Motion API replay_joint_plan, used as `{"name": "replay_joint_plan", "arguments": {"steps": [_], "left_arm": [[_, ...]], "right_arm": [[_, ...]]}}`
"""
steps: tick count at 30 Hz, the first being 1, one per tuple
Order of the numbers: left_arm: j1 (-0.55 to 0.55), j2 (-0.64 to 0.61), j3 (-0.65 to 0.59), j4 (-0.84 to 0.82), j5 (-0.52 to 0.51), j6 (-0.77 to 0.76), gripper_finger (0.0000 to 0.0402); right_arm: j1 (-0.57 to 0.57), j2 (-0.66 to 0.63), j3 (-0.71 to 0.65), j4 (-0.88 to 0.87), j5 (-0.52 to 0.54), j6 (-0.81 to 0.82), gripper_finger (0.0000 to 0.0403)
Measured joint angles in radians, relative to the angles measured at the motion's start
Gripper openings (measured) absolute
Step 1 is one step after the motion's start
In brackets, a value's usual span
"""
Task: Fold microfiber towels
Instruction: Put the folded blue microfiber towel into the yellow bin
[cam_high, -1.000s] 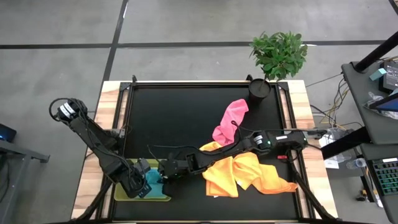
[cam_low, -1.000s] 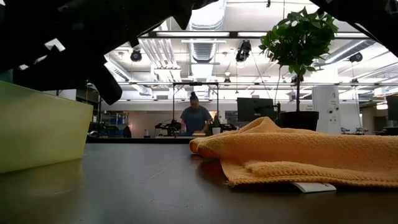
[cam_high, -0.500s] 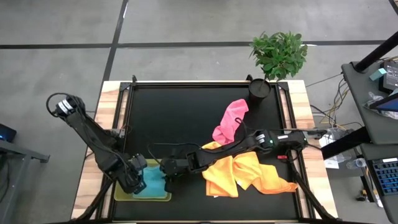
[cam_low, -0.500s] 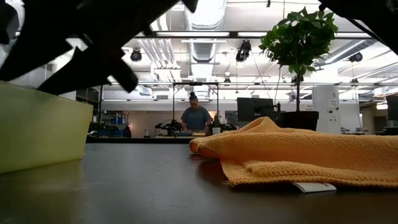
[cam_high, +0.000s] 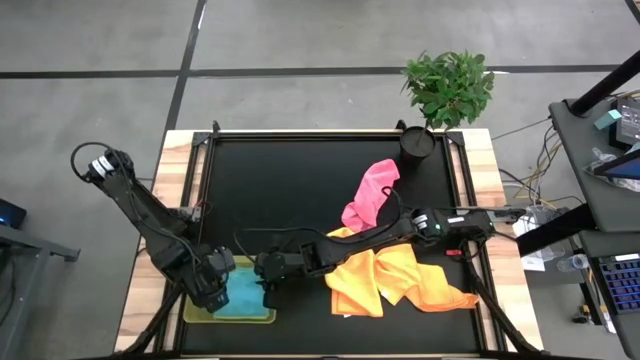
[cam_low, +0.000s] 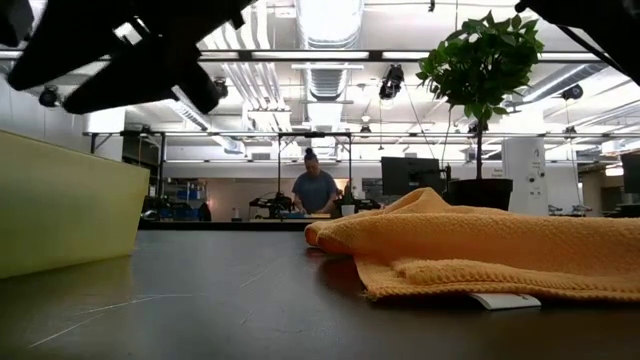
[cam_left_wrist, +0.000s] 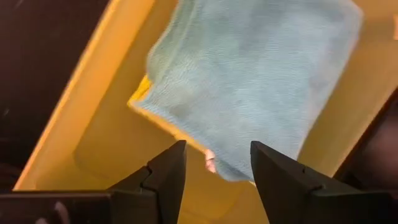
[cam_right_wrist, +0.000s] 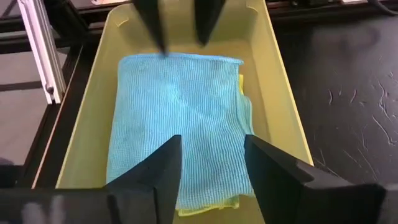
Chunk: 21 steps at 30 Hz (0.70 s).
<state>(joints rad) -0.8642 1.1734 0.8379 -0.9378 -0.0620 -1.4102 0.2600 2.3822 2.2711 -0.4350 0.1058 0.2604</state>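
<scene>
your left gripper (cam_left_wrist: 212, 163) and right gripper (cam_right_wrist: 208, 158) hover over the tray (cam_right_wrist: 277, 81), fingers apart and empty, above the folded light blue towel (cam_right_wrist: 180, 118).

Work surface: a black-topped table (cam_high: 290, 190) with wooden side edges. A translucent lime-green tray (cam_high: 195, 310) sits at the near left corner. An orange towel (cam_high: 400, 282) lies crumpled at the near right. A pink towel (cam_high: 370, 193) lies bunched just behind it. A black plant pot (cam_high: 417, 144) stands at the far right corner.
</scene>
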Motion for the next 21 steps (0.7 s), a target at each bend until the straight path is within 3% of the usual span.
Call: {"name": "replay_joint_plan", "arguments": {"steps": [6,12,17,21], "left_arm": [[0.0,0.065,-0.011,0.222,-0.013,0.224,0.0118],[0.001,0.139,-0.015,0.2,-0.061,0.241,0.0052],[0.0,0.179,-0.041,0.212,-0.06,0.239,0.0008],[0.0,0.215,-0.052,0.22,-0.06,0.22,0.0004]], "right_arm": [[-0.001,0.023,0.0,0.068,-0.002,-0.039,0.0104],[0.0,0.065,0.0,0.157,-0.02,-0.067,0.0017],[-0.006,0.108,-0.002,0.175,-0.031,-0.07,0.0011],[-0.018,0.117,-0.002,0.164,-0.031,-0.07,0.0011]]}}
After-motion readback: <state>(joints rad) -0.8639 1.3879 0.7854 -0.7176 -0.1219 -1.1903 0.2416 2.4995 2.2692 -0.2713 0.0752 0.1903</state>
